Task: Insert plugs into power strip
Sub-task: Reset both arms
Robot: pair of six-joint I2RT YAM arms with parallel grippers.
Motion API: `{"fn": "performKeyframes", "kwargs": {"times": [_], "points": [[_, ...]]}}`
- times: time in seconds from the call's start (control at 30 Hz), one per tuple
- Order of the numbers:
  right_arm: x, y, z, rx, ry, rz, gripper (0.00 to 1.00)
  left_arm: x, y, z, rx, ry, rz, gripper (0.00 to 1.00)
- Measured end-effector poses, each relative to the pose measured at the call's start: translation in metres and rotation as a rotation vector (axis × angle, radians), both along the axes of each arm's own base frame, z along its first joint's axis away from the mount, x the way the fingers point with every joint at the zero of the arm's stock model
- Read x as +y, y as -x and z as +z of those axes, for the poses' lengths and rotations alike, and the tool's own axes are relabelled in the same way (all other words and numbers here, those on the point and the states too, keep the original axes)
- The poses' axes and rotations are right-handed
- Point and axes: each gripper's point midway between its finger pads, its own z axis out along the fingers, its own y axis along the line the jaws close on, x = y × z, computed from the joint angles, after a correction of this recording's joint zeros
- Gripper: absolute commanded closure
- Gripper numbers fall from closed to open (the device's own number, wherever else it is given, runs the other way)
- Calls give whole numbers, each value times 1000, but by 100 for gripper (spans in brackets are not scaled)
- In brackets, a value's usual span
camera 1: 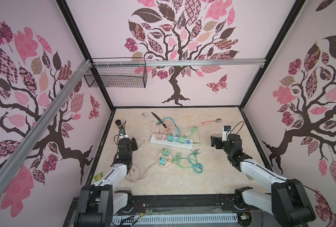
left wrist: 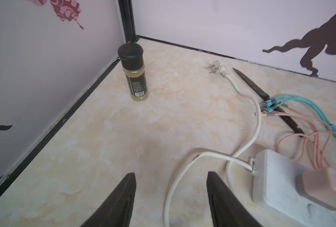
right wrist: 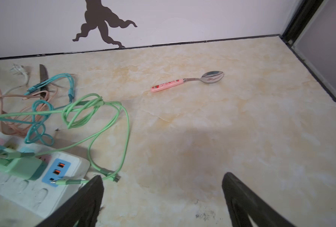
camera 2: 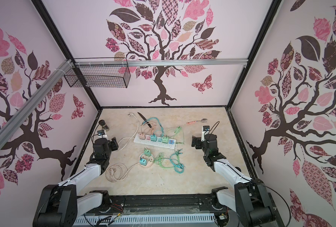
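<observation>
Looking at both top views, you find the power strip lying slantwise at mid-table. A peach-pink plug, a teal plug and a mint green plug are seated along its row, and their cables tangle behind it. Nearer the robot's base, a round socket base carries a second mint green plug and a second teal plug, with cables heaped on the right arm's side. Your left gripper hangs near the strip's cord end and your right gripper near the opposite end, both apart from it. Turning to the left wrist view, you see the left gripper with its jaws spread and nothing between them. The white cord loops just beside one finger, and the strip's end with the peach-pink plug sits close by. A spice jar stands upright near the corner, and the cord's bare plug and a knife lie by the far wall. In the right wrist view, the right gripper is spread wide and holds nothing. One finger sits just beside the strip's end, where the mint green plug stands, and a spoon lies well apart on the table.
</observation>
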Motion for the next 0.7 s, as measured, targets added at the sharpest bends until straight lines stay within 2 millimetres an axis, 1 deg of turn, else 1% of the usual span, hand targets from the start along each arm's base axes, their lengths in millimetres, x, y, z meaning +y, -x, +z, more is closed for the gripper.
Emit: {"fn": "performKeyframes", "kwargs": {"times": [0.07,0.1,0.23,0.3,0.37,0.43,0.5,0.6,0.67,0.7], "points": [[-5,-2,-5,-13,10,-27,1,0,-3,-11,23,-25,-11,38],[-7,-4,-6,-14,17,-38,1,0,-5,-13,25,-35,-16,38],[-14,-12,-1,-63,50,-73,1,-1,-16,-7,-24,-62,-33,37],[-19,-13,-2,-88,59,-90,1,-2,-20,-5,-46,-67,-41,37],[-28,-9,-9,-107,54,-114,0,-3,-23,-6,-52,-72,-52,37],[-41,1,-24,-91,56,-148,1,-4,-27,-6,-69,-82,-62,36],[-49,6,-32,-82,60,-170,0,-5,-33,-6,-97,-85,-65,35],[-50,1,-28,-109,55,-173,0,-5,-39,-18,-98,-90,-75,36],[-50,-6,-23,-129,53,-170,0,-4,-38,-27,-73,-89,-77,35],[-49,-9,-21,-135,54,-168,1,-4,-38,-27,-73,-89,-76,35]]}}
